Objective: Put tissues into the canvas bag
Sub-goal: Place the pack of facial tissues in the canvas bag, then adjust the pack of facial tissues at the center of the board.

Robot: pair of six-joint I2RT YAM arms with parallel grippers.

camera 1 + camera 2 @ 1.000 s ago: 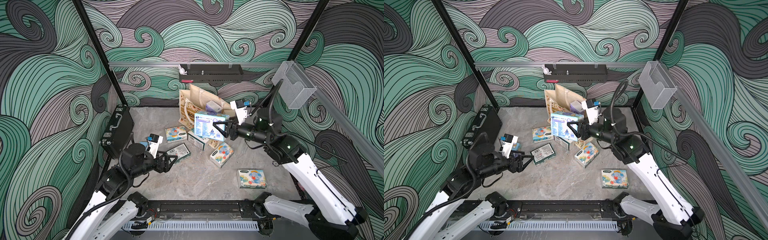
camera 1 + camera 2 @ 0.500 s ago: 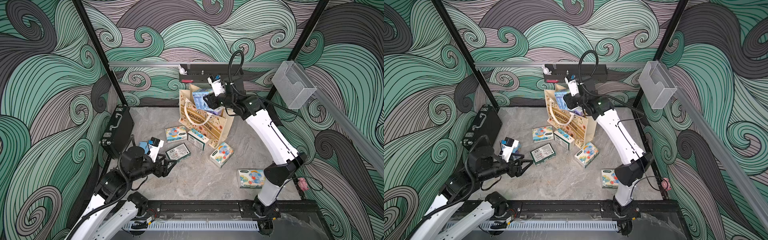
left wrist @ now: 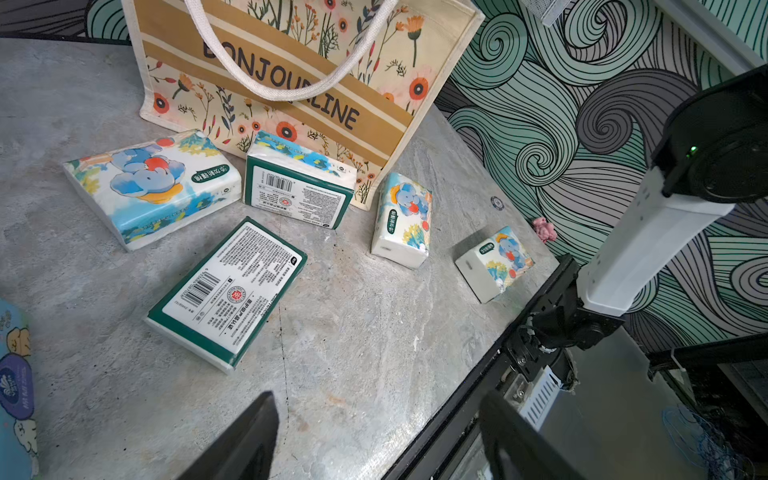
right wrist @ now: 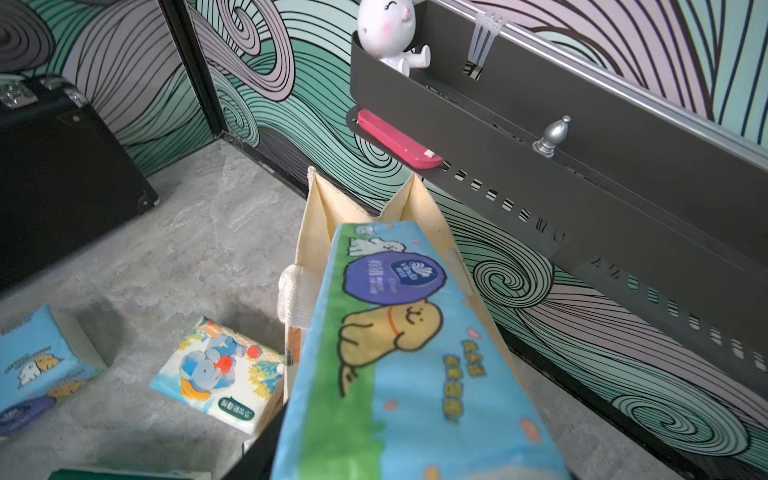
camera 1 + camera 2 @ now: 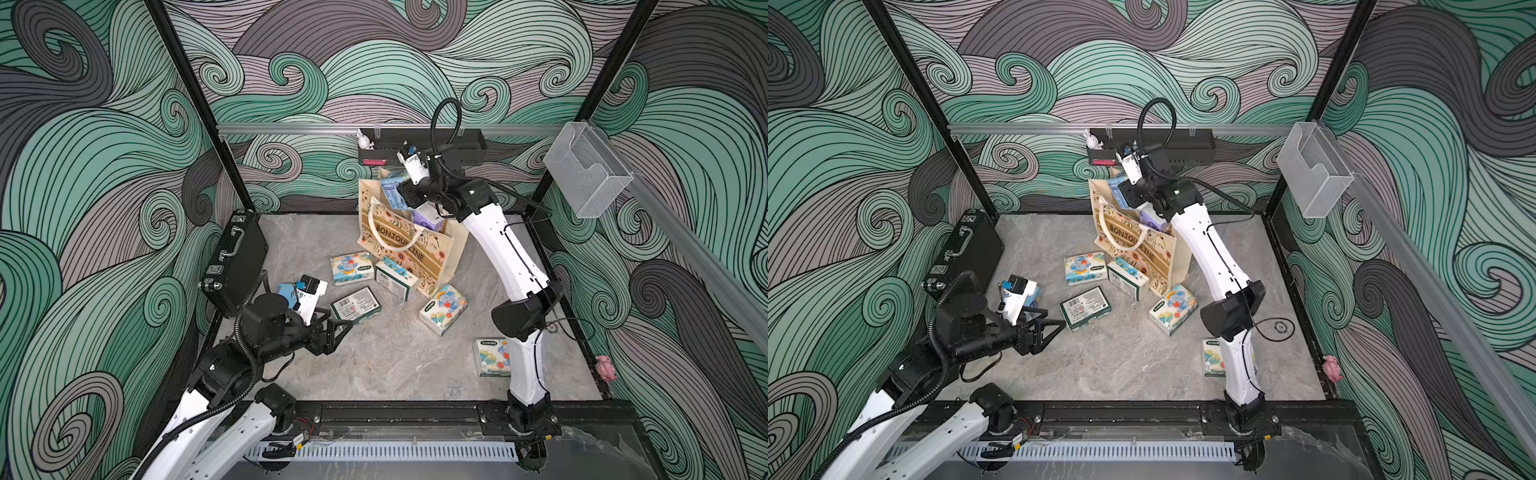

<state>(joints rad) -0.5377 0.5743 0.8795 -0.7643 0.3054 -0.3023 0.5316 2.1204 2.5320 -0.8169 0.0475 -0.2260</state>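
- Change: right gripper (image 5: 402,194) now has the light blue cartoon-printed tissue pack (image 4: 399,353) at the cream floral canvas bag (image 5: 409,249)'s mouth, no longer before its front. Gripped or loosed, I cannot tell. A drop seems next.
- Empty left gripper (image 5: 343,332), jaws apart, hovers before the bag.
- Bag's tan band reads "BONJOURLINE".

The left arm (image 5: 232,374) is bent low at the front. The left end effector (image 5: 340,328) points across, its 2 jaws wide apart. The right arm (image 5: 503,253) reaches high and far back. The right end effector (image 5: 404,194) tips down; its jaws are hard to see.
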